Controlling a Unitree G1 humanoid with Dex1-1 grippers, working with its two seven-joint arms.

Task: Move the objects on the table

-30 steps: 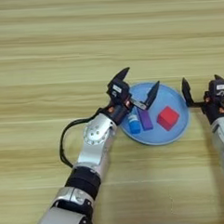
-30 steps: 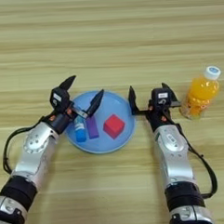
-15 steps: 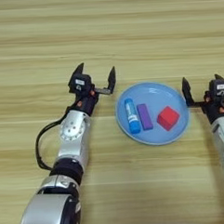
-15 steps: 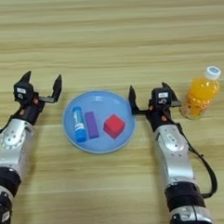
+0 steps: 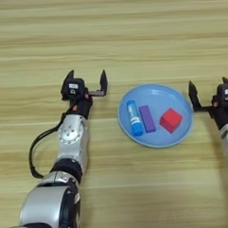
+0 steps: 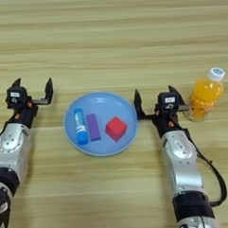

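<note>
A red cube (image 5: 170,120), a flat purple bar (image 5: 146,118) and a blue tube with a white band (image 5: 133,117) lie side by side in the round light-blue plate (image 5: 157,93) on the wooden table (image 5: 110,35). My left gripper (image 5: 86,79) hovers open above the table just left of the plate, with nothing between its fingers. On the other side of the plate my right gripper (image 6: 155,95) stands open and empty, close to the plate's right rim.
An orange juice bottle (image 6: 204,94) with a white cap stands right of my right gripper, almost touching it.
My left gripper has drawn back from over the plate to above the table at its left, then shifted slightly. The three objects stay in the plate. The right arm has moved slightly to the right.
</note>
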